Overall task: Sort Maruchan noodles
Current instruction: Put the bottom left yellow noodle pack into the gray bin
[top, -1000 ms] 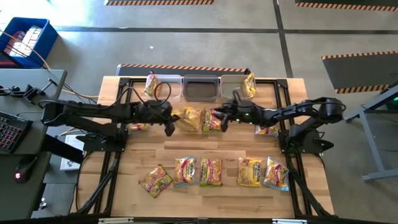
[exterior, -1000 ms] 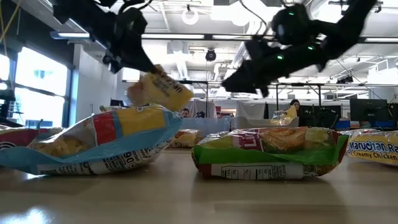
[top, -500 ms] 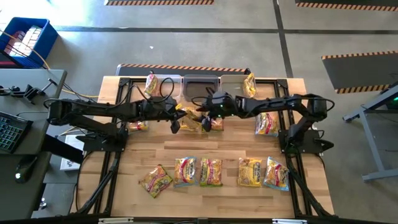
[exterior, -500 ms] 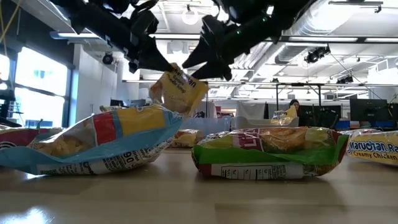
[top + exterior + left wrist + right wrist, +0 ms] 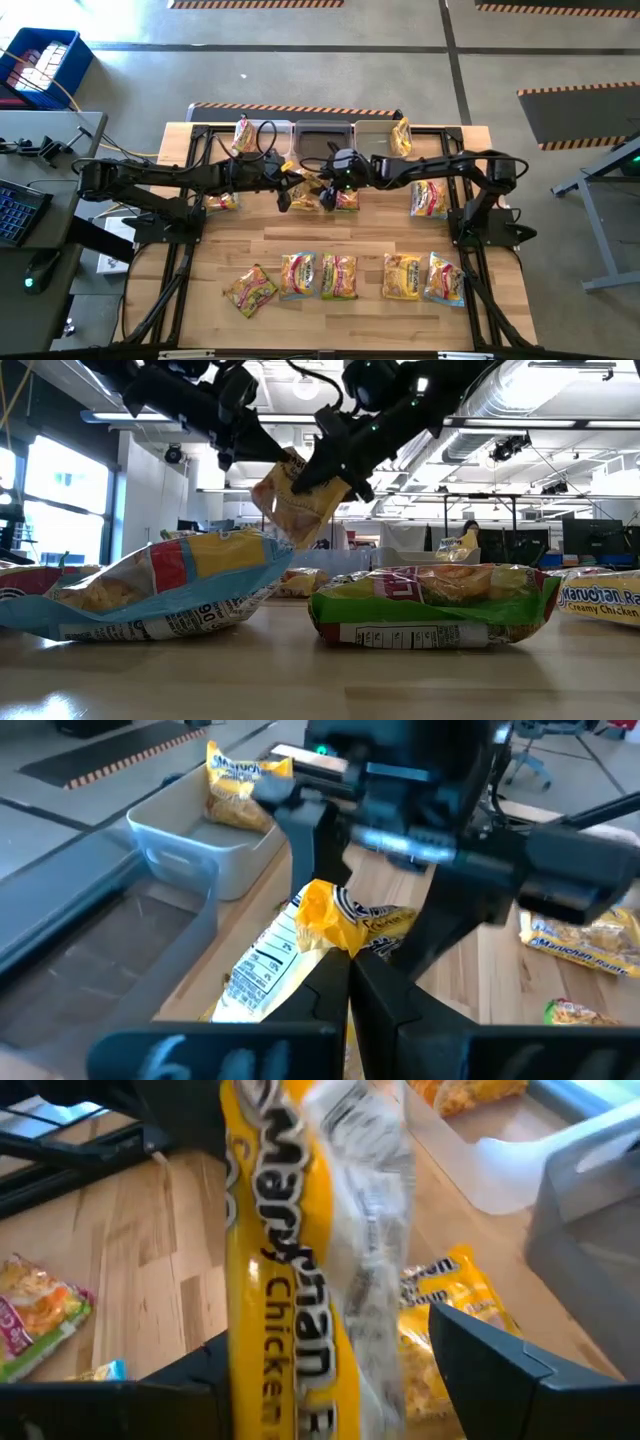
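While the two dark arms are meeting above the middle of the wooden table (image 5: pixel 300 245), a flat yellow plastic Maruchan chicken packet (image 5: pixel 296 498) is hanging in the air between them, clear of the table surface. The left gripper (image 5: pixel 347 968) is pinching one crumpled corner of this packet with its fingers fully closed. The right gripper (image 5: pixel 324 190) is reaching in from the other side with its fingers spread wide, one on each side of the packet; in the right wrist view the packet (image 5: pixel 300 1260) is filling the space between the two dark fingers (image 5: pixel 500 1370), but I cannot tell if they are touching it.

Just behind the meeting point, three rectangular plastic bins (image 5: pixel 322 140) are standing in a row at the far edge of the table. Yellow packets are leaning in the two outer bins (image 5: pixel 242 133) (image 5: pixel 401 135). Nearer to the camera, a row of five more packets (image 5: pixel 340 277) is lying flat on the wood, among them a green and red one (image 5: pixel 430 605). Another yellow packet (image 5: pixel 430 199) is lying under the right arm.
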Robot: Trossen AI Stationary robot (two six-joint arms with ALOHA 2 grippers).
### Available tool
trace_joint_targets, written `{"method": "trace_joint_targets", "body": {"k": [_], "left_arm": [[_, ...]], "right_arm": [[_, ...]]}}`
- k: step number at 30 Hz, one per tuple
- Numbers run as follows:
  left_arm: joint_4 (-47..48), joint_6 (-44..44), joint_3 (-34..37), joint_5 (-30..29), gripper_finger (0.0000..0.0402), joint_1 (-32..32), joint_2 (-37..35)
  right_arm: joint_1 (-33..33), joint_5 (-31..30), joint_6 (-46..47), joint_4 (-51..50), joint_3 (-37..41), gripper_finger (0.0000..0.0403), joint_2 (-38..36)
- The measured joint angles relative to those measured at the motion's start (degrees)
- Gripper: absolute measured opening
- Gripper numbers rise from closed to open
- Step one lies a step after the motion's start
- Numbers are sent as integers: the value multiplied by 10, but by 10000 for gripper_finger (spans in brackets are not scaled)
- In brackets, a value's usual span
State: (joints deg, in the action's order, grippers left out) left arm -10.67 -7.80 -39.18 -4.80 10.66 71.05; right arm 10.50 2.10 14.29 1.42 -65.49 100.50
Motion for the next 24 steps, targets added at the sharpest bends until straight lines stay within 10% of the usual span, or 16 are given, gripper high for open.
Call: {"method": "trace_joint_targets", "body": {"k": [14, 24], "left_arm": [[0, 43, 0, -28, 29, 2, -5], [-22, 115, 5, 0, 66, 41, -17]], "right_arm": [[0, 0, 7, 14, 0, 78, 5], [18, -8, -2, -136, -79, 90, 4]]}}
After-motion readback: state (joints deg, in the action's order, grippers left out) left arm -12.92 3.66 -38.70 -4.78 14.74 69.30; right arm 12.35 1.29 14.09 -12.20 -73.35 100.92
